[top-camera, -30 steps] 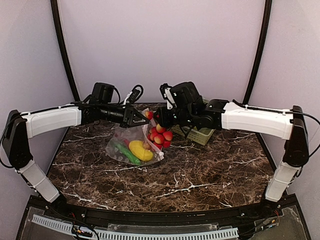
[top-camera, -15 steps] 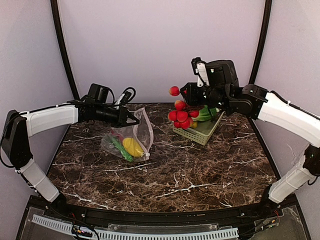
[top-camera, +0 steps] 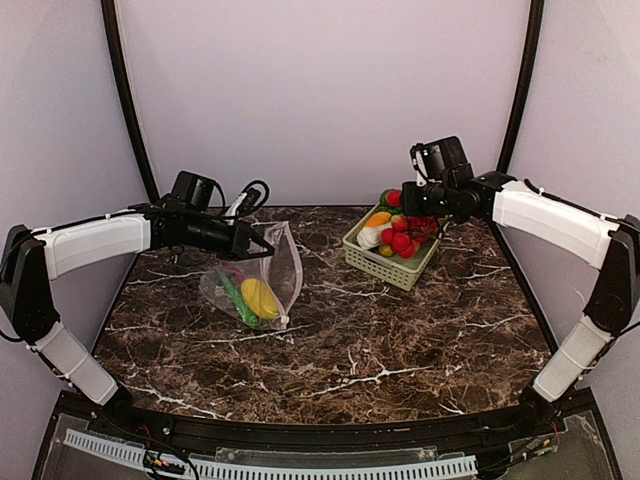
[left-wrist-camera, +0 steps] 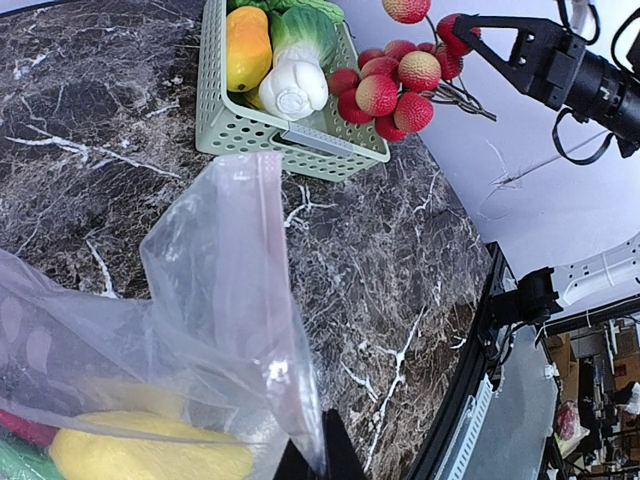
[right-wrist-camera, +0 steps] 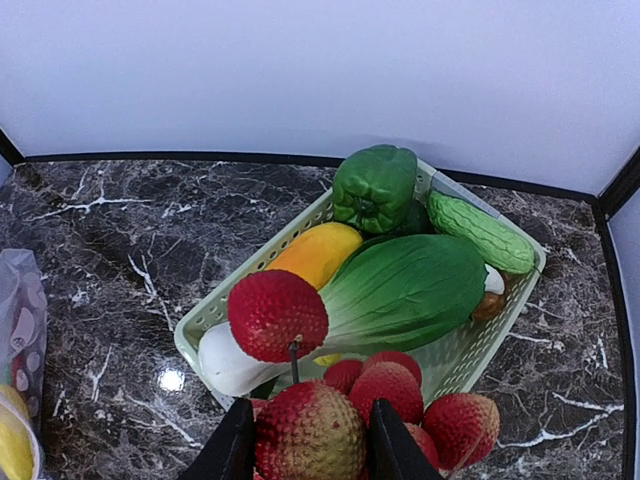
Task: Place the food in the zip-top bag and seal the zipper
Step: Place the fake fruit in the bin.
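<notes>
At left centre, pinches the top edge of the zip-top bag [top-camera: 280,262] with the left hand [top-camera: 266,244], fingers tight together on the plastic. Bag bottom down on the tabletop [top-camera: 350,350], with a yellow piece [top-camera: 259,297] and a green piece [top-camera: 236,297] inside. Toward upper right, grips the red fruit cluster [top-camera: 402,238] in the right hand [top-camera: 408,203], fingers partly apart around it, above the pale green basket [top-camera: 400,270] holding bok choy [right-wrist-camera: 400,290], green pepper [right-wrist-camera: 372,185] and cucumber [right-wrist-camera: 483,232].

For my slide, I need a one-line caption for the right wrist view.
Right pincer gripping the red lychee cluster over the pale green basket of toy vegetables.
</notes>
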